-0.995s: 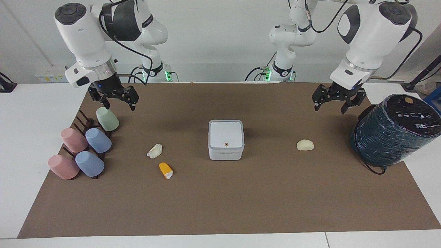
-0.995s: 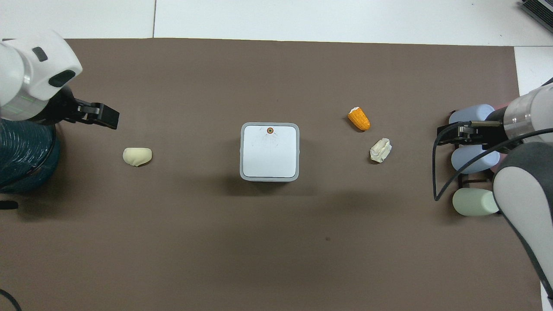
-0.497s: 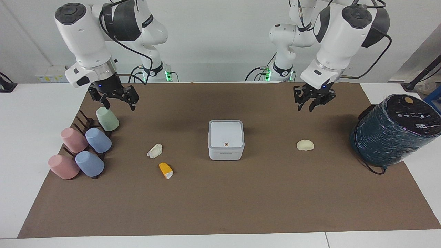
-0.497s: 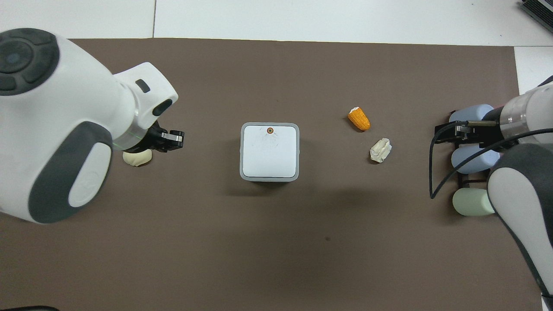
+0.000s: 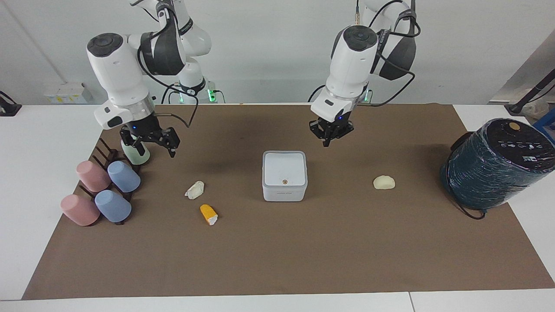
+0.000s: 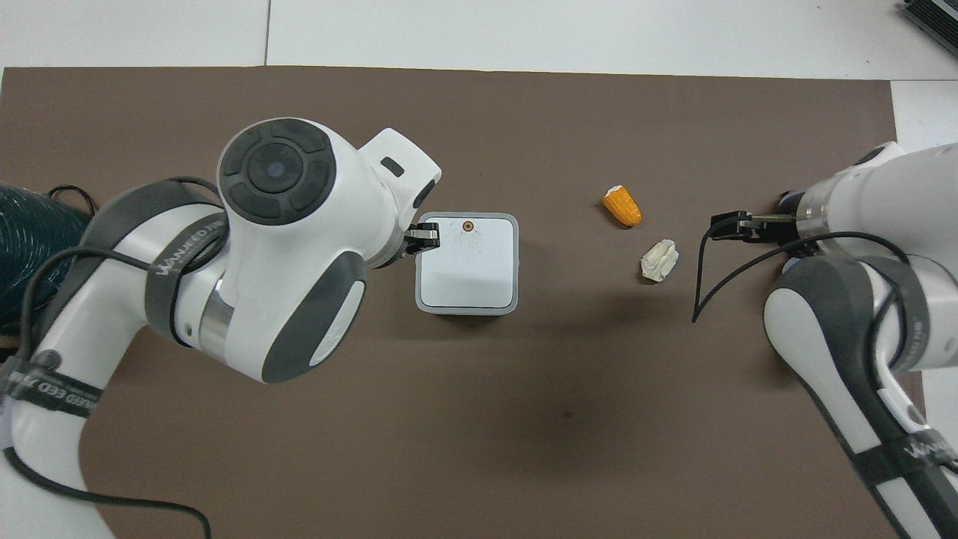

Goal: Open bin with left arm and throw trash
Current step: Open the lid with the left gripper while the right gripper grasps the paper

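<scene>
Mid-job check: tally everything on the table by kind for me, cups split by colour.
Bin: 1, lid shut
Trash scraps: 3, namely whitish lump, orange piece, pale yellow lump
Pink cups: 2
Blue cups: 2
Green cup: 1
Teal wrapped cylinder: 1
Total: 10

I see bin (image 6: pixel 467 262) mid-bench, lid shut, orange dot at far edge. My left gripper (image 6: pixel 423 238) over bin's edge toward left arm's end. Right gripper (image 6: pixel 727 226) over mat (image 6: pixel 524 419) beside whitish scrap (image 6: pixel 659 260); orange piece (image 6: pixel 622 206) just farther out.
</scene>
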You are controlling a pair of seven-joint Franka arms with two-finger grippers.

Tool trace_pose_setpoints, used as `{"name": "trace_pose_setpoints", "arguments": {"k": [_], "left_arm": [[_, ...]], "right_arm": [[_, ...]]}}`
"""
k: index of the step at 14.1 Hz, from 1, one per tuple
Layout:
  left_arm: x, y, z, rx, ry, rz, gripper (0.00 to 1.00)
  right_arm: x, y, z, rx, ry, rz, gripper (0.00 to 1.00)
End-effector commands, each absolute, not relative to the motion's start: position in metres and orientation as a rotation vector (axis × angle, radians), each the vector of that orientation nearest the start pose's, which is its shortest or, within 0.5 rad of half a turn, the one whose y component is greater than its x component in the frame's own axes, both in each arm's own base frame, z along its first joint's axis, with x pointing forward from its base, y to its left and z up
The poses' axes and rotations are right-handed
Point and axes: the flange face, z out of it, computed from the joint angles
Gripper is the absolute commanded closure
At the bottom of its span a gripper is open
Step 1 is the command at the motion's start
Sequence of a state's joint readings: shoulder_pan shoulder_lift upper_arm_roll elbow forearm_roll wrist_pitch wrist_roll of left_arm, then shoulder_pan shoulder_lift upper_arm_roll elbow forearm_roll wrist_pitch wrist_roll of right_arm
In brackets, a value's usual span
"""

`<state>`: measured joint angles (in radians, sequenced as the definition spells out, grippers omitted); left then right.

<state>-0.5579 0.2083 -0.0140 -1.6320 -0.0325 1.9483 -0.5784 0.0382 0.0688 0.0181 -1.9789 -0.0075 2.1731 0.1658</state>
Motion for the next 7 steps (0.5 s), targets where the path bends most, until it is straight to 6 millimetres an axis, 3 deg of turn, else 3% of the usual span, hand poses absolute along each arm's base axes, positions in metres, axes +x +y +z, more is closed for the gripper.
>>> {"name": "trace_pose_setpoints", "arguments": {"k": [1,2,4,7], "left_arm": [[0.538,-0.360,0.497,-3.278,-0.080,-0.151,1.00],[0.541,-0.370,0.483,-3.279,-0.074,-0.143,1.00],[0.545,-0.390,0.462,-3.298,-0.111,-0.185,1.00],[0.552,-0.400,0.438,-3.302,-0.116,-0.203,1.00]], "right_arm": [[0.601,0.039,0.398,-3.119,0.143,-0.230,0.00],[0.603,0.054,0.383,-3.119,0.109,-0.225,0.00],[0.603,0.060,0.355,-3.115,0.101,-0.238,0.00],[0.603,0.067,0.330,-3.105,0.088,-0.282,0.00]]}}
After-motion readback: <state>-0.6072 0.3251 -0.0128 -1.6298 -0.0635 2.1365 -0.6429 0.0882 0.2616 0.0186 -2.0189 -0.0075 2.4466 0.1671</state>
